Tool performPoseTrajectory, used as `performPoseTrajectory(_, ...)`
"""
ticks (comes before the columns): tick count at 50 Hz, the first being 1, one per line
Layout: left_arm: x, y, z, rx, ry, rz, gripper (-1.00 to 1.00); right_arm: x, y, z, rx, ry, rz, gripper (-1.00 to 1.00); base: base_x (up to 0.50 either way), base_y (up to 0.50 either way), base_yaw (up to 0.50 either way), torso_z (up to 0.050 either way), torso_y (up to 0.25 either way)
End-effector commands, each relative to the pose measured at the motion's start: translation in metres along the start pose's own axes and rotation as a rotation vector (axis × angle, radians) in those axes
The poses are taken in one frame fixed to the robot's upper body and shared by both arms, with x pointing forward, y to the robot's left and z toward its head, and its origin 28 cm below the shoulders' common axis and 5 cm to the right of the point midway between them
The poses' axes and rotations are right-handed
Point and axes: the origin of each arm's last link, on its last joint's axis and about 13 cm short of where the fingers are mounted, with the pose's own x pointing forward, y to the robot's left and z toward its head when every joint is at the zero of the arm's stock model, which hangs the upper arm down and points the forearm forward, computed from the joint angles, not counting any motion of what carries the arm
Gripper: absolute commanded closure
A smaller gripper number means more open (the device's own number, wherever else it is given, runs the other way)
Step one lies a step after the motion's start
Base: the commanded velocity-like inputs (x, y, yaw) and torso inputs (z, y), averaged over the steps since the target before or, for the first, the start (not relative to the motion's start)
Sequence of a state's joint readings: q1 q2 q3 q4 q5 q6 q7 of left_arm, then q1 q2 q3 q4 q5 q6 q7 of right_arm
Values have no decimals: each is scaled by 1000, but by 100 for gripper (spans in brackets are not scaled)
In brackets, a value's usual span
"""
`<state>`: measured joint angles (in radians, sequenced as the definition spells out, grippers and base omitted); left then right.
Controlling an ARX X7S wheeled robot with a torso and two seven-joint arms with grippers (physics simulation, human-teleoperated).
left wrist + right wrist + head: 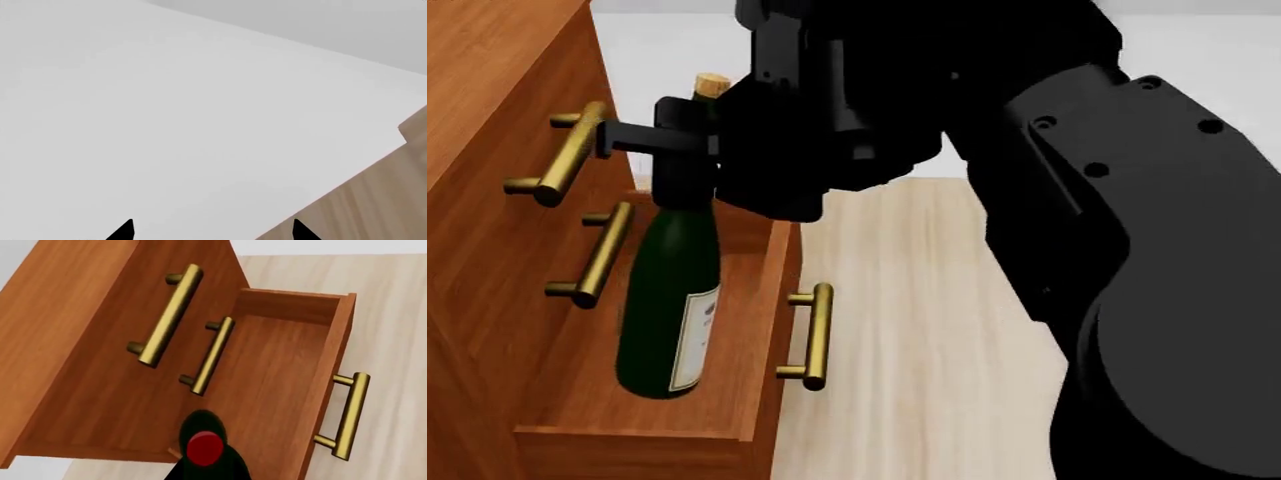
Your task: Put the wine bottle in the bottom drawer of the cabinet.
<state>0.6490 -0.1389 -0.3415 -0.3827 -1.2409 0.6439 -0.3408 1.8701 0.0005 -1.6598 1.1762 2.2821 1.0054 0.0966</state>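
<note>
In the head view my right gripper [681, 140] is shut on the neck of the wine bottle [674, 290], just below its tan cork. The dark green bottle hangs nearly upright with its lower body over the inside of the open bottom drawer [777, 330]. I cannot tell whether its base touches the drawer floor. The right wrist view looks down on the bottle's top [203, 447] and into the pulled-out drawer [280, 380]. The cabinet [494, 150] stands at left. My left gripper [213, 232] is open and empty, facing a white surface.
The two upper drawer fronts are closed, and their brass handles [567, 155] [598, 255] stick out close to the bottle. The bottom drawer's handle [814, 335] faces the light wood floor [921, 330]. My right arm fills the head view's right side.
</note>
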Motion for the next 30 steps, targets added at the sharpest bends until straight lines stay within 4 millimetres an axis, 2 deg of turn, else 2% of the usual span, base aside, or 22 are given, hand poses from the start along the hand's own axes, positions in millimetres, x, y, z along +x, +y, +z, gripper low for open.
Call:
performPoseTrajectory(1, 1, 3, -3, -1, 6, 8, -100, 3, 1, 0, 21, -27, 57, 100, 0, 0, 0, 0, 0)
performPoseTrajectory(5, -1, 3, 3, 0, 2, 11, -100, 6, 1, -2, 25, -18, 64, 100, 0, 0, 0, 0, 0)
performPoseTrajectory(30, -1, 2, 3, 46, 16, 12, -100, 17, -6, -9, 22, -10, 52, 100, 0, 0, 0, 0, 0)
